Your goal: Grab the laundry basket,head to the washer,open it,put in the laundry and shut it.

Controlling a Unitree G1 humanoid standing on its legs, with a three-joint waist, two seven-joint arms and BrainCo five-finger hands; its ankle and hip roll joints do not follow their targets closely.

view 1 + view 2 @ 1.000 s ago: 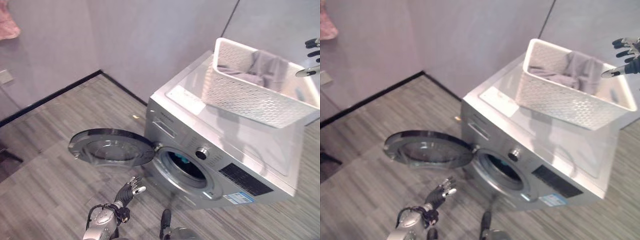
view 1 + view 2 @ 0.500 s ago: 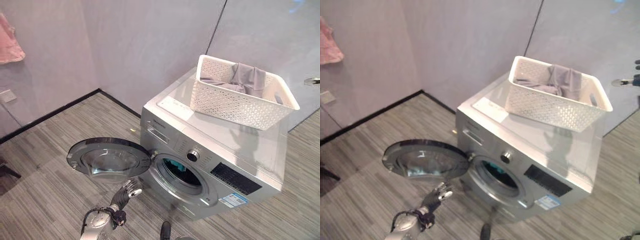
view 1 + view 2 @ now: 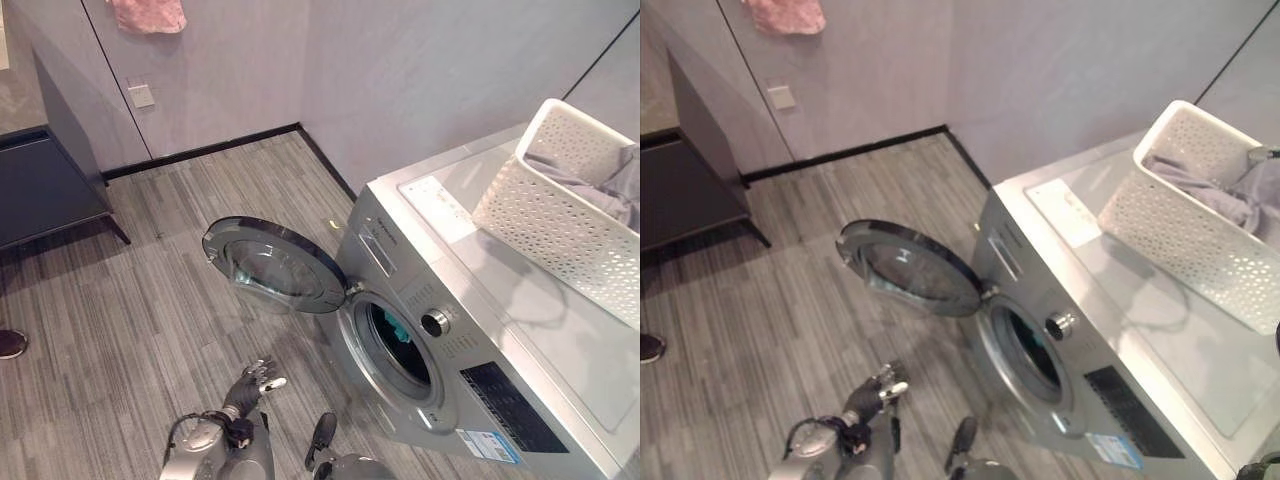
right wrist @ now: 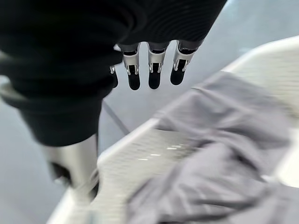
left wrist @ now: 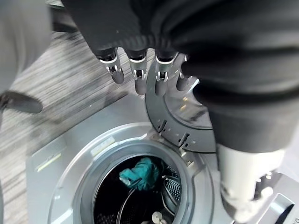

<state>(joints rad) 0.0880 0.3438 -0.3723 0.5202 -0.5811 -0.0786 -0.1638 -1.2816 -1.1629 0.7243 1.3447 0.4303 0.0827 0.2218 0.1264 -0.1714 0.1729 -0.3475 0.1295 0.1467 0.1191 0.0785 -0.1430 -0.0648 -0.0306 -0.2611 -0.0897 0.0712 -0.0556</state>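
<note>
At about 4 o'clock in the head views stands the silver washing machine, its round door swung fully open toward 9 o'clock over the grey plank floor. Inside the drum, a teal garment lies near the front of the opening. On top of the washer, toward 2 o'clock, sits the white perforated laundry basket, with grey laundry bunched inside it and draped up against its far wall.

Down at 6 o'clock the left hand hangs low above the floor, just beside the open door and apart from it. Its own wrist view shows the fingers hanging straight and relaxed, holding nothing, with the drum opening beyond them.

The right hand hovers over the basket, near the grey laundry but not touching it; its fingers are extended and loosely spread, with nothing in their grasp.

At 10 o'clock a dark cabinet stands against the wall. A pink cloth hangs on the wall at 11 o'clock, above a pale wall plate. A black skirting strip runs along the base of the wall. At 9 o'clock, on the floor at the edge, is the toe of a person's shoe.
</note>
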